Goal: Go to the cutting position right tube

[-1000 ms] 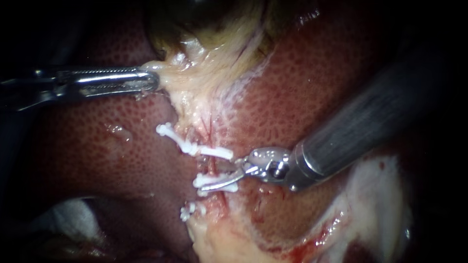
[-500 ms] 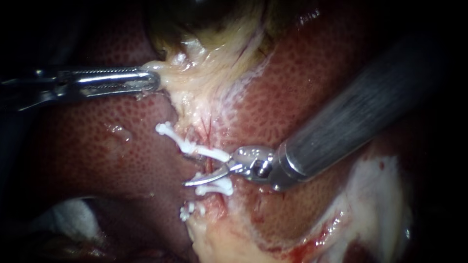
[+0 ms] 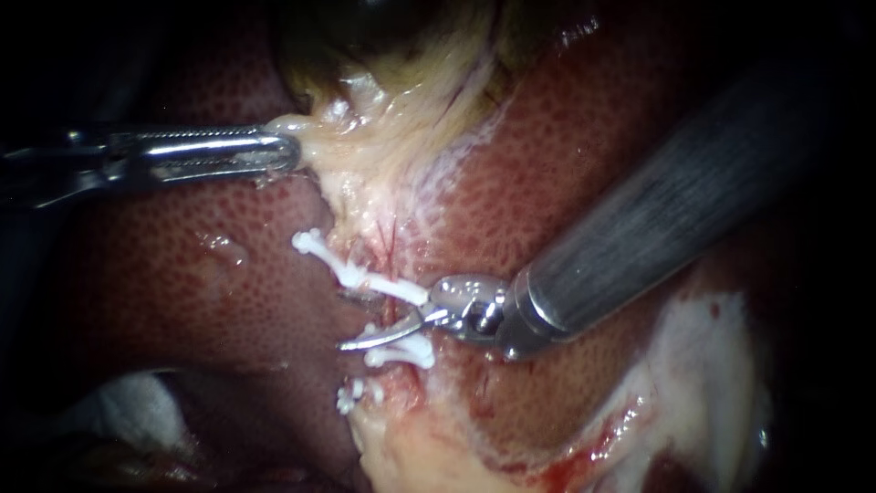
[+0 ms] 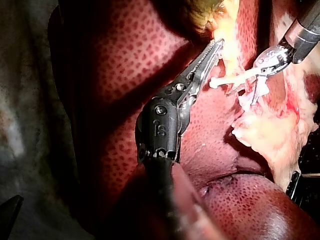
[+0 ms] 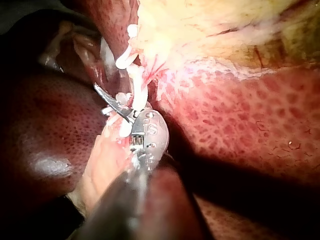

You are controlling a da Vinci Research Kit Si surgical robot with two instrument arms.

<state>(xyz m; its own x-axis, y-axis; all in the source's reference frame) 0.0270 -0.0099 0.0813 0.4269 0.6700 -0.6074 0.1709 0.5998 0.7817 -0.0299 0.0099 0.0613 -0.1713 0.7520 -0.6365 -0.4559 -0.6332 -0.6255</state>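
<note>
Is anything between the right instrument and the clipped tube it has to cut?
Nothing visible does. The right instrument sits with open jaws at the tube, between the upper clip and the middle clip. The left instrument grips pale tissue far off.

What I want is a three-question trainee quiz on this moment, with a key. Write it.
1. True or false: the blades of the right instrument are shut.
2. The left instrument is holding: A a needle; B pale tissue below the gallbladder; C nothing.
3. Fill in: the right instrument's blades straddle the tube between two white ____.

Key: 1 false, a gap shows between them. 2 B. 3 clips.
</note>
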